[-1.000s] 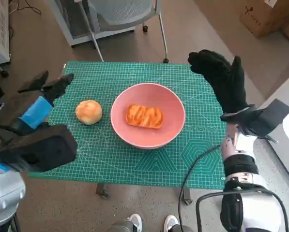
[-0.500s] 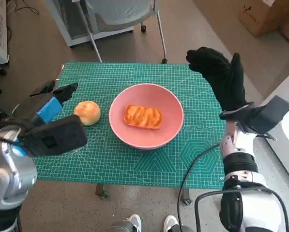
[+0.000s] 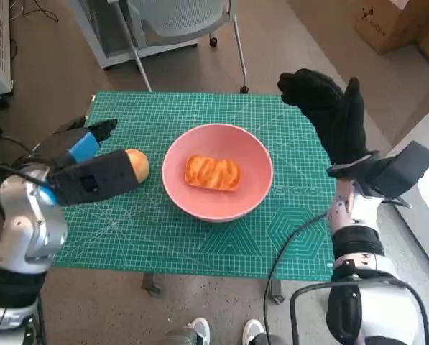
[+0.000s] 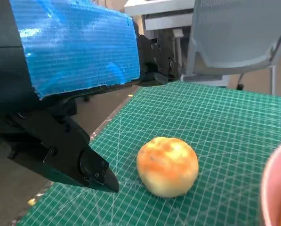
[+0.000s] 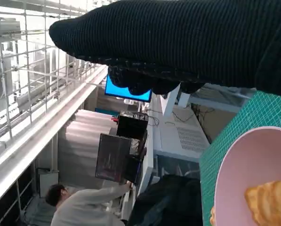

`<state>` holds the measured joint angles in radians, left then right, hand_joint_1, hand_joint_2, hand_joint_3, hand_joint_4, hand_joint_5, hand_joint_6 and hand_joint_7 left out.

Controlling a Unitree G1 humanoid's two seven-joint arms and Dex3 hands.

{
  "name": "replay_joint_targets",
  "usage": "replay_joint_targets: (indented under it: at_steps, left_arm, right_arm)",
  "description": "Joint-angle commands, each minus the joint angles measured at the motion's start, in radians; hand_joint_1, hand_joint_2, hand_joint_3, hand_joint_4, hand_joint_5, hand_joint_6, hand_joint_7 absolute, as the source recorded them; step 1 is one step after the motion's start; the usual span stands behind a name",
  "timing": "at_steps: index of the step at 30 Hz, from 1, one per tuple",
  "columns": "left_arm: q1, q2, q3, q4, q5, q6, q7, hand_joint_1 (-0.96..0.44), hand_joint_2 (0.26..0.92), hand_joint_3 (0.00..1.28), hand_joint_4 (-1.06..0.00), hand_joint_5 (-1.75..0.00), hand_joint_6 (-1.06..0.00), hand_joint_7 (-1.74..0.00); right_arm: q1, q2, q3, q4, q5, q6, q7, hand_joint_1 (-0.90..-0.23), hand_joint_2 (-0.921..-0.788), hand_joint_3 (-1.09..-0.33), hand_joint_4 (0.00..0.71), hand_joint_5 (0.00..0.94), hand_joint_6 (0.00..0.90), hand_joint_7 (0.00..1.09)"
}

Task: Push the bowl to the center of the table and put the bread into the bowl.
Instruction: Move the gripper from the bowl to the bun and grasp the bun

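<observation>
Pink bowl (image 3: 218, 172) near the middle of the green worktop (image 3: 293, 230), flat bread slice (image 3: 213, 173) inside it, round bun (image 3: 136, 165) at the bowl's 9 o'clock, left hand (image 3: 77, 154) spread and empty just beside the bun, right hand (image 3: 329, 115) spread, raised at the bowl's 2 o'clock

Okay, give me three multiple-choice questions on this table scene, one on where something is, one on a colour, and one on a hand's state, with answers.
1. Where is the round bun?
A. in the bowl
B. on the mat beside the bowl
C. on the floor

2. What colour is the bowl?
A. pink
B. white
C. blue

3. What is the left hand doing?
A. gripping the bun
B. pressing the bowl
C. holding nothing, near the bun

Answers:
1. B, it lies on the green mat left of the bowl.
2. A, its rim and wall are pink.
3. C, the left wrist view shows its fingers clear of the bun.
</observation>
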<state>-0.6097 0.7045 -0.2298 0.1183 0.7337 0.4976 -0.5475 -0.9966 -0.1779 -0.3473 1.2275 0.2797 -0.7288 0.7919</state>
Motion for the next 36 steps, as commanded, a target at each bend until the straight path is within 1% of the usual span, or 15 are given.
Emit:
replay_joint_targets:
  at_steps: [1,8,11,18,26,36]
  left_arm:
    - [-0.079,-0.042,-0.043,0.112,0.015,-0.016,0.029,-0.01,0.709,0.00,-0.02,0.00,-0.22,0.00]
    - [-0.164,-0.094,-0.085,0.271,0.011,-0.047,0.068,-0.03,0.709,0.00,-0.02,0.00,-0.22,0.00]
    - [-0.196,-0.115,-0.100,0.344,0.006,-0.074,0.090,-0.03,0.709,0.00,-0.01,0.00,-0.22,0.00]
    - [-0.254,-0.157,-0.134,0.490,0.006,-0.119,0.130,-0.06,0.708,0.00,0.00,0.00,-0.21,0.00]
    - [-0.308,-0.190,-0.179,0.644,0.011,-0.161,0.150,-0.07,0.704,0.00,0.00,0.00,-0.20,0.00]
    - [-0.356,-0.230,-0.207,0.820,-0.008,-0.208,0.164,-0.08,0.704,0.00,0.00,0.00,-0.18,0.00]
  right_arm:
    - [0.010,-0.007,0.002,0.010,-0.006,-0.003,0.003,-0.671,-0.921,-0.766,0.206,0.003,0.349,0.01]
    - [0.012,-0.020,0.014,0.010,-0.025,-0.021,-0.013,-0.660,-0.921,-0.779,0.207,0.002,0.340,0.00]
    - [0.011,-0.025,0.016,0.011,-0.028,-0.019,-0.018,-0.658,-0.921,-0.781,0.205,0.001,0.341,0.00]
    - [0.013,-0.033,0.019,0.012,-0.026,-0.018,-0.025,-0.657,-0.921,-0.781,0.203,0.002,0.352,0.01]
    - [0.018,-0.041,0.029,0.007,-0.033,-0.027,-0.045,-0.656,-0.921,-0.781,0.213,0.005,0.360,0.01]
    - [0.021,-0.044,0.030,0.001,-0.020,-0.019,-0.053,-0.680,-0.921,-0.774,0.214,0.004,0.356,0.00]
